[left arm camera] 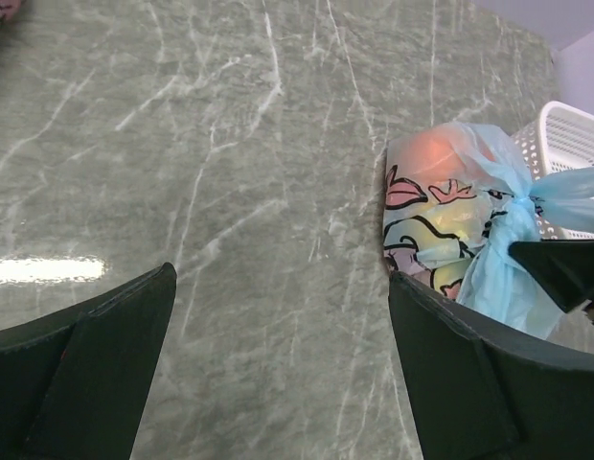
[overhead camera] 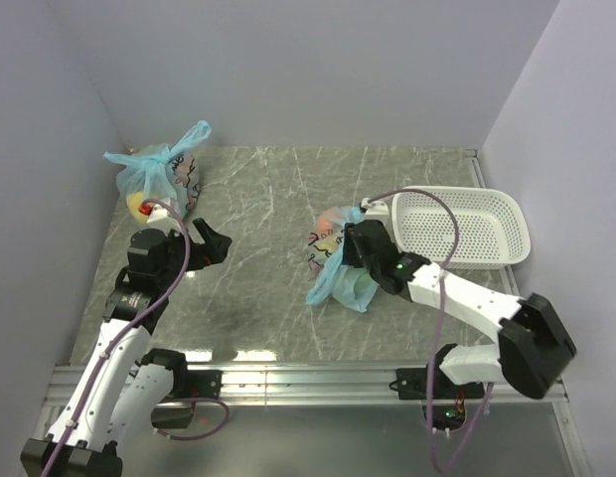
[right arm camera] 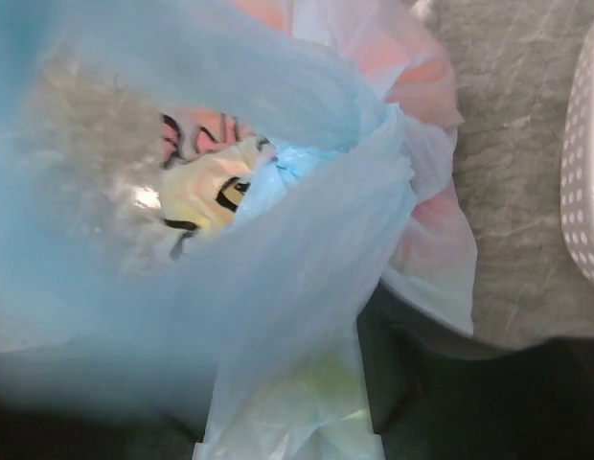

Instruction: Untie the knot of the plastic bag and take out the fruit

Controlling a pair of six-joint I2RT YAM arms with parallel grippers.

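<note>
- A grey marbled table (overhead camera: 268, 199) is shown from above, closed in by pale walls on three sides.
- Two white-and-black arms are bolted at the near edge. The left arm (overhead camera: 109, 348) is angled toward the far left, and the right arm (overhead camera: 467, 298) is stretched toward the middle.
- A white perforated basket (overhead camera: 512, 229) is set at the far right of the table, just beside the plastic bag.
- The plastic bag (overhead camera: 326, 243), thin light-blue film with dark cartoon print, is lying near the table's middle, with a blue tail of film trailing toward the near edge.
- A second blue bag (overhead camera: 164, 174), tied at the top, is seen in the far left corner, well apart from the first.
- The left gripper (overhead camera: 214, 245) is held above bare table with its fingers (left arm camera: 96, 364) spread wide and nothing between them.
- The right gripper (overhead camera: 356, 243) is pressed against the plastic bag. Its wrist view is filled with blue film, and the jaws are about half open, closing on the bag.
- The fruit (left arm camera: 445, 216) is seen only as orange and yellow-green tints through the film.
- The knot (left arm camera: 522, 203) is bunched on the bag's basket side.
</note>
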